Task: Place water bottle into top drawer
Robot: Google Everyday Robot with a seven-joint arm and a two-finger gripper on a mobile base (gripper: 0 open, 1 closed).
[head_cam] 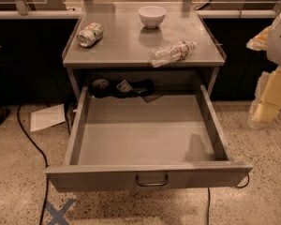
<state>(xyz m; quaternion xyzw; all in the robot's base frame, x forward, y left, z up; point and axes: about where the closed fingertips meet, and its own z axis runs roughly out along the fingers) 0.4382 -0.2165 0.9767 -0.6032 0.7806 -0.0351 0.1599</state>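
Grey metal makes up the stand in the middle, and its top drawer (pixel 150 175) is pulled fully out toward the near side, its flat front panel carrying a small loop handle (pixel 151 181) at the centre. The drawer's floor is bare grey sheet. At its far end, under the tabletop (pixel 126 43), sits some dark clutter (pixel 122 87); whether that lies inside the drawer or just behind it is unclear. The water bottle (pixel 172 53) lies on its side on the tabletop, close to the near right edge, with its white cap pointing right and slightly far. A dented soda can (pixel 90 34) lies on its side near the left edge, well apart from the bottle, and a white bowl (pixel 152 16) stands upright toward the far middle. The gripper (pixel 270 97) is at the right edge of the view, beside the stand and apart from the bottle and the drawer, touching nothing visible; its jaws are fully open. On the speckled floor (pixel 267 182) to the left lie a sheet of paper (pixel 48 117) and a black cable (pixel 33 144), with a blue tape cross (pixel 60 212) near the front
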